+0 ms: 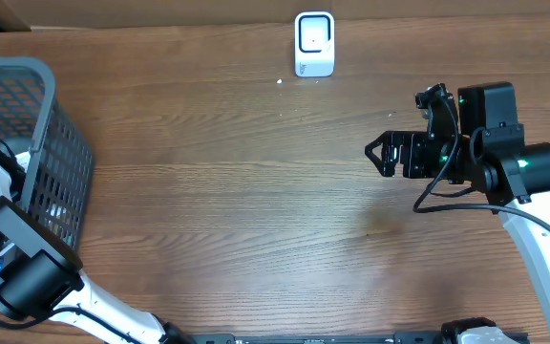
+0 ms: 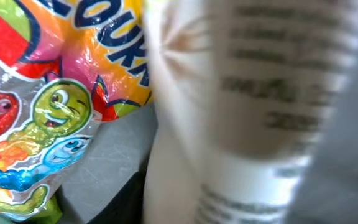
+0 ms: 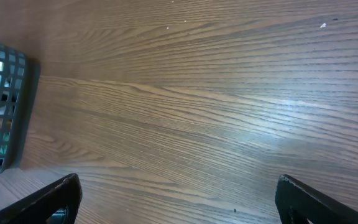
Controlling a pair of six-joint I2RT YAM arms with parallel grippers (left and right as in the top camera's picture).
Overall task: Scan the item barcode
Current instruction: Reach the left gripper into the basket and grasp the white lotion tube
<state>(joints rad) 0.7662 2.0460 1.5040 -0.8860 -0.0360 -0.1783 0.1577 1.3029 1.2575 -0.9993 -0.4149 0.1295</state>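
Note:
A white bottle [image 2: 241, 112] with blurred dark print fills the left wrist view, very close to the camera. My left gripper [image 2: 229, 214] is down inside the grey mesh basket [image 1: 60, 143]; a dark finger edge [image 2: 132, 202] shows at the bottle's left side and a grey blur meets its right side, and the jaws are still closing. In the overhead view the left arm [image 1: 22, 272] hides that gripper. No barcode shows. The white scanner [image 1: 314, 43] stands at the table's far edge. My right gripper [image 1: 378, 155] hovers open over bare wood, fingers [image 3: 58, 198] wide apart.
A bright candy bag [image 2: 55, 93] with cartoon worms lies beside the bottle on the basket's grey floor [image 2: 110, 155]. The basket [image 3: 2, 112] shows at the left of the right wrist view. Brown wooden table [image 1: 237, 191] stretches between basket, scanner and right arm.

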